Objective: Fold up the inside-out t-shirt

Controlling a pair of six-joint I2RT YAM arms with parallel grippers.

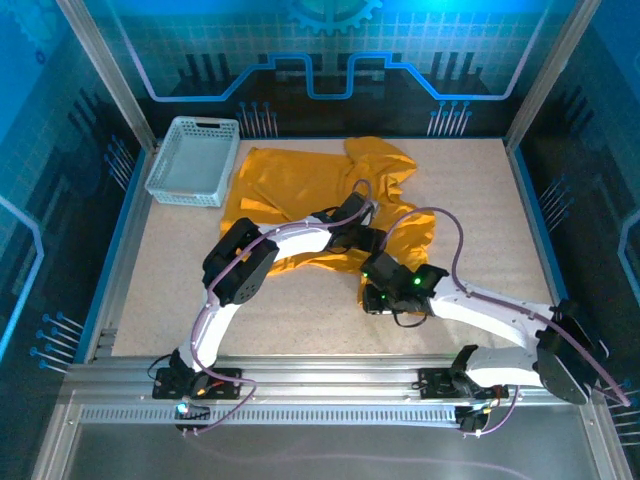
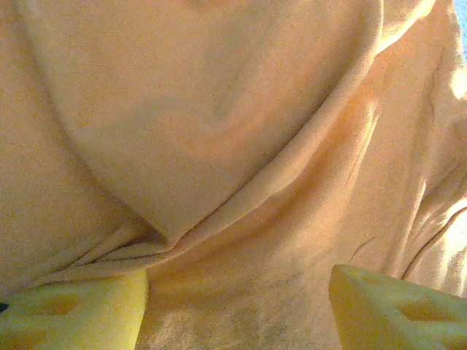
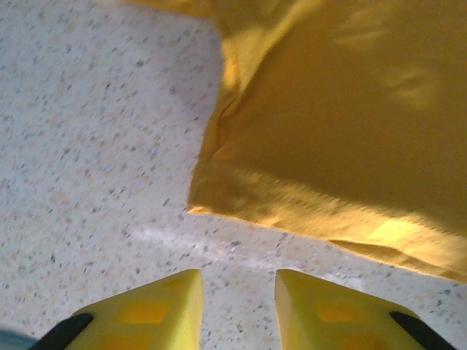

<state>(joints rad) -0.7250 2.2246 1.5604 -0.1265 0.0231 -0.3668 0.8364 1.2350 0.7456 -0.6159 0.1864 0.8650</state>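
A pale speckled table (image 1: 300, 320) sits inside a blue-lit enclosure. In the left wrist view the left gripper (image 2: 237, 283) has its yellow fingers (image 2: 80, 313) spread wide with nothing pinched between them, close over the soft folds of the mustard inside-out t-shirt (image 2: 219, 146), while in the right wrist view the right gripper (image 3: 239, 292) is also released, narrowly parted and empty above bare table just below the shirt's hemmed edge. From overhead the shirt lies rumpled in the upper middle of the frame, both arms reaching its lower right part, and a light grey lattice basket (image 1: 192, 160) stands just beside its upper left.
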